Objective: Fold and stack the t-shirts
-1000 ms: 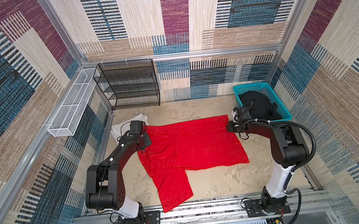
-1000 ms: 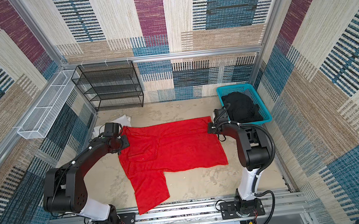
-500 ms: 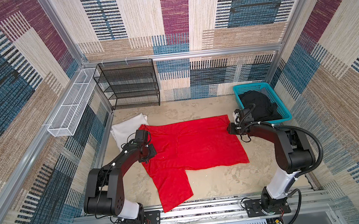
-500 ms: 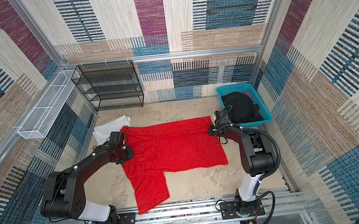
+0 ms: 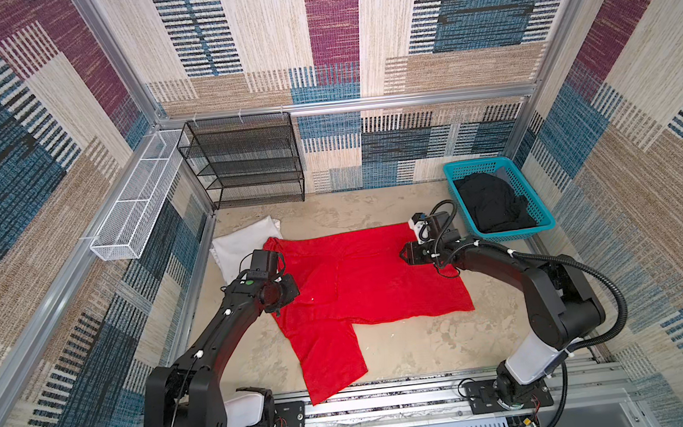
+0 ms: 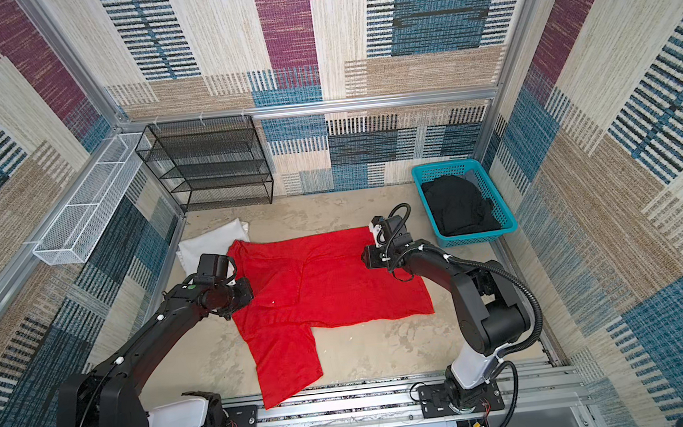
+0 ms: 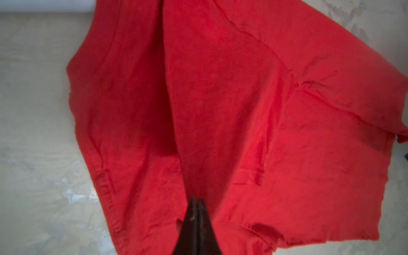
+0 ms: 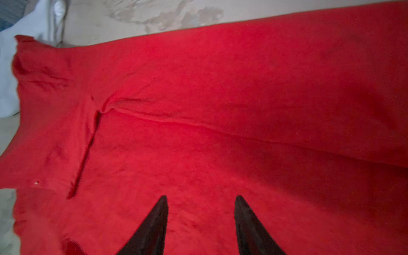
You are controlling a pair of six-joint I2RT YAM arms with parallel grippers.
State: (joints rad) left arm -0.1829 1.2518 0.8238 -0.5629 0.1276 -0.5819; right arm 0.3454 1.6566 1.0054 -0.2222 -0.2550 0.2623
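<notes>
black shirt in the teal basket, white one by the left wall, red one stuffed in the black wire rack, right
The red t-shirt lies spread on the table, not in the wire rack, as both top views show. The rest holds.

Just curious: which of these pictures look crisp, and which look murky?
Both top views: bright, even light, sharp, though the wide lens splays the walls outward; left wrist view: the red shirt looks soft and dim near the left gripper; right wrist view: the shirt blurs, the right gripper a dark silhouette.
</notes>
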